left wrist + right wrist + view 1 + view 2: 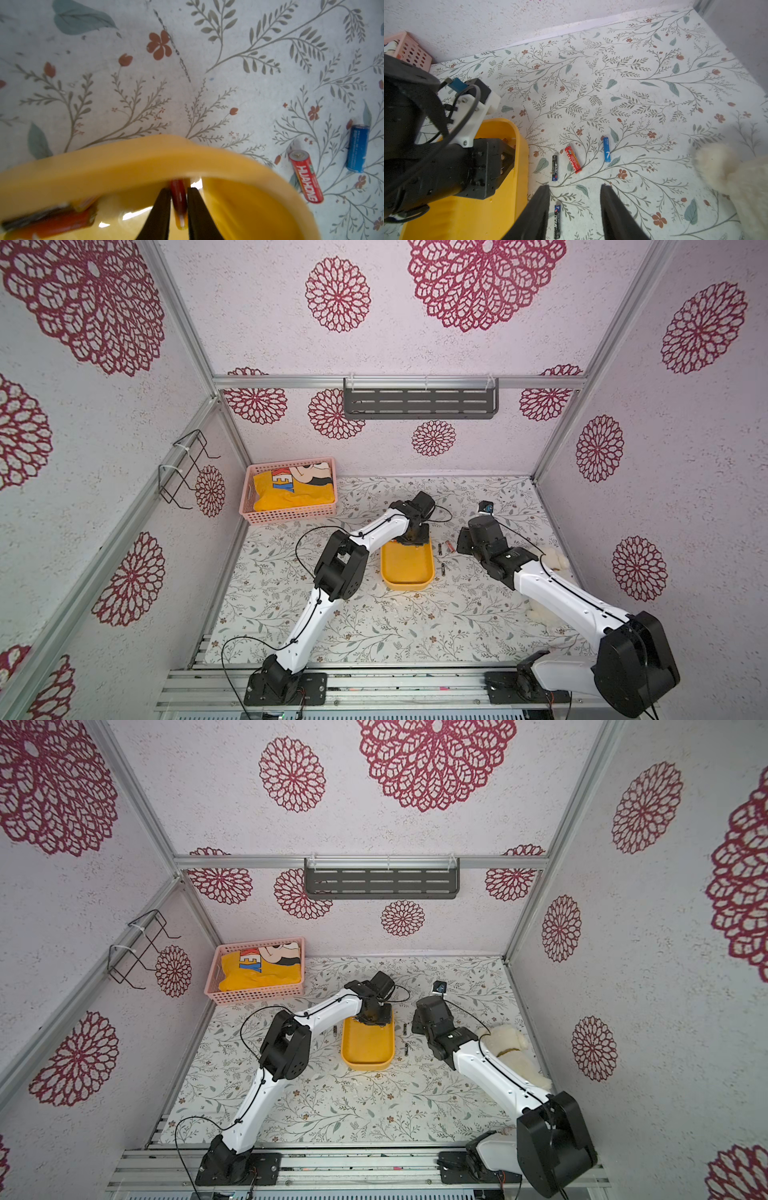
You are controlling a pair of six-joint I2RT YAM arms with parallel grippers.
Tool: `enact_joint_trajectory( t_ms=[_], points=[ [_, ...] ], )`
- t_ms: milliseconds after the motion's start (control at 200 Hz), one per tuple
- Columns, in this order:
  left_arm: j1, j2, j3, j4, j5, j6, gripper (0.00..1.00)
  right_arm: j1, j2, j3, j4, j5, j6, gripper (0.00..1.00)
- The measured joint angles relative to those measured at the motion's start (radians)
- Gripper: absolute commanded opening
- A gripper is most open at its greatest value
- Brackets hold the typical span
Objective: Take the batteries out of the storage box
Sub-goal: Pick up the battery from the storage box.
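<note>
The yellow storage box (409,570) lies mid-table. My left gripper (179,190) reaches into its far end and is shut on an orange-red battery (180,205) by the box wall (124,160). Blurred orange and black batteries (52,223) lie elsewhere in the box. On the table to the right of the box lie a red battery (573,159), a blue one (606,149) and a black one (555,168). My right gripper (575,187) hangs open above the table beside the box. Another black battery (557,221) lies on the table below it, near one finger.
A pink lattice basket (291,512) with yellow cloth stands at the back left. A white plush toy (511,1048) lies by the right arm. One battery (334,1031) lies to the left of the box. A grey shelf (419,402) hangs on the back wall.
</note>
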Motion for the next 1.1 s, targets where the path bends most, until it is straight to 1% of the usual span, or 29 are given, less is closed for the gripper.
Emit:
enact_joint_trajectory(
  t_ms=[80,160,220,610,1096],
  points=[
    [0.0,0.0,0.002,-0.007,-0.004,0.007,0.09,0.0,0.0,0.0,0.01,-0.014,0.0,0.46],
    [0.0,0.0,0.008,-0.023,-0.009,0.014,0.03,0.0,0.0,0.0,0.021,-0.026,0.001,0.46],
    [0.0,0.002,0.018,-0.041,-0.019,0.021,0.01,0.0,0.0,0.0,0.025,-0.033,0.001,0.47],
    [-0.005,0.016,0.072,-0.156,-0.111,0.055,0.0,-0.002,0.0,0.0,0.047,-0.048,0.002,0.48],
    [-0.022,0.013,0.082,-0.193,-0.122,0.077,0.0,-0.002,0.003,0.0,0.066,-0.068,0.002,0.49]
  ],
)
